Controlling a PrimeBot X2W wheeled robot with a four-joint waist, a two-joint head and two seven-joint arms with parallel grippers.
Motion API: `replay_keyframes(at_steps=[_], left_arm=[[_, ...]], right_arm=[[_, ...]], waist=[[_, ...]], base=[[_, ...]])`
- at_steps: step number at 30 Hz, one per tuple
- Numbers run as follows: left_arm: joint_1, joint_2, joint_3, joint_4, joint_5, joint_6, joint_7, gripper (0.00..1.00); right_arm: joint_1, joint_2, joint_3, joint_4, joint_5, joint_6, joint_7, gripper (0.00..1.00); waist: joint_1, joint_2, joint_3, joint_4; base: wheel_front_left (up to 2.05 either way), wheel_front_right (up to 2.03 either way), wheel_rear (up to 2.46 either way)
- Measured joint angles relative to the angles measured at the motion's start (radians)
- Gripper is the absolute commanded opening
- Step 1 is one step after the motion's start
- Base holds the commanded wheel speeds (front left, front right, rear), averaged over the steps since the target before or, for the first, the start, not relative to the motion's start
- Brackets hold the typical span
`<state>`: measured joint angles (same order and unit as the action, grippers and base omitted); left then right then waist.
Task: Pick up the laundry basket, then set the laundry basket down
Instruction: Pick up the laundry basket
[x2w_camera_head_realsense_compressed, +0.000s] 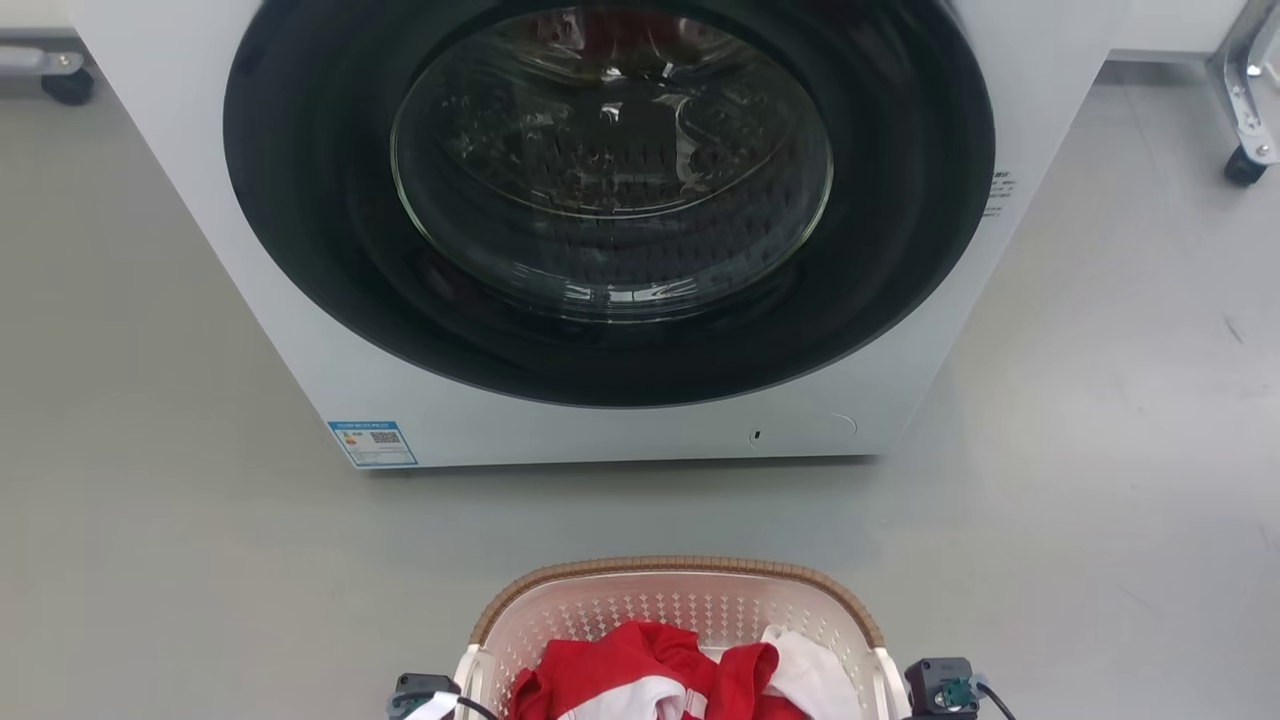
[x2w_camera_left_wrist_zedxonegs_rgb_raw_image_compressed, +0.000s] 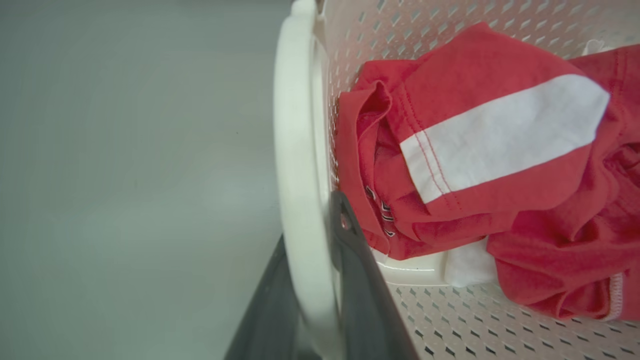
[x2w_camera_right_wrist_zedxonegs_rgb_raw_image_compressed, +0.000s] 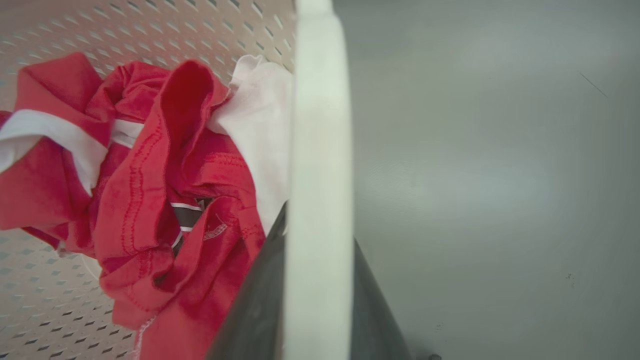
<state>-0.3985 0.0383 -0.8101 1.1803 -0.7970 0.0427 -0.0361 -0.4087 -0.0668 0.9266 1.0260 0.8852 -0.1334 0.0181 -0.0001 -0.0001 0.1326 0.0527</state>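
Two grippers hold the laundry basket (x2w_camera_head_realsense_compressed: 680, 568), one on each side handle. It sits low, near the washing machine (x2w_camera_head_realsense_compressed: 600, 435), with red and white clothes (x2w_camera_left_wrist_zedxonegs_rgb_raw_image_compressed: 475, 150) inside. The left gripper (x2w_camera_left_wrist_zedxonegs_rgb_raw_image_compressed: 310, 220) and right gripper (x2w_camera_right_wrist_zedxonegs_rgb_raw_image_compressed: 320, 225) are each clamped across a white handle. Likely the grasp-or-carry step; I cannot tell whether the basket is off the floor. The next move needs both arms level and even. The wrist views show the clamps; the head view shows the machine.

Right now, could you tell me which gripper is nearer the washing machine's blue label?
Left. The left gripper, clamping the laundry basket by its left handle, sits almost straight out from the blue label; the right gripper clamps the opposite handle, farther across.
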Motion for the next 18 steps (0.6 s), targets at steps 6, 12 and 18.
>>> replay_keyframes(at_steps=[6, 12, 18], left_arm=[[0.012, 0.000, -0.008, 0.004, -0.002, -0.008, 0.018, 0.00], [0.022, 0.000, -0.016, 0.007, -0.010, -0.009, 0.036, 0.00], [0.023, 0.000, -0.023, 0.007, -0.012, -0.009, 0.044, 0.00]], right_arm=[[0.016, 0.000, 0.018, -0.002, 0.026, -0.005, 0.021, 0.00], [0.036, 0.000, 0.032, -0.001, 0.054, -0.007, 0.034, 0.00], [0.036, 0.000, 0.046, -0.001, 0.070, -0.007, 0.035, 0.00]], waist=[[0.0001, 0.0000, -0.033, -0.005], [0.0000, 0.0000, -0.059, -0.010], [0.0001, 0.0001, -0.066, -0.012]], base=[[0.00, 0.00, 0.00], [0.00, 0.00, 0.00], [0.00, 0.00, 0.00]])
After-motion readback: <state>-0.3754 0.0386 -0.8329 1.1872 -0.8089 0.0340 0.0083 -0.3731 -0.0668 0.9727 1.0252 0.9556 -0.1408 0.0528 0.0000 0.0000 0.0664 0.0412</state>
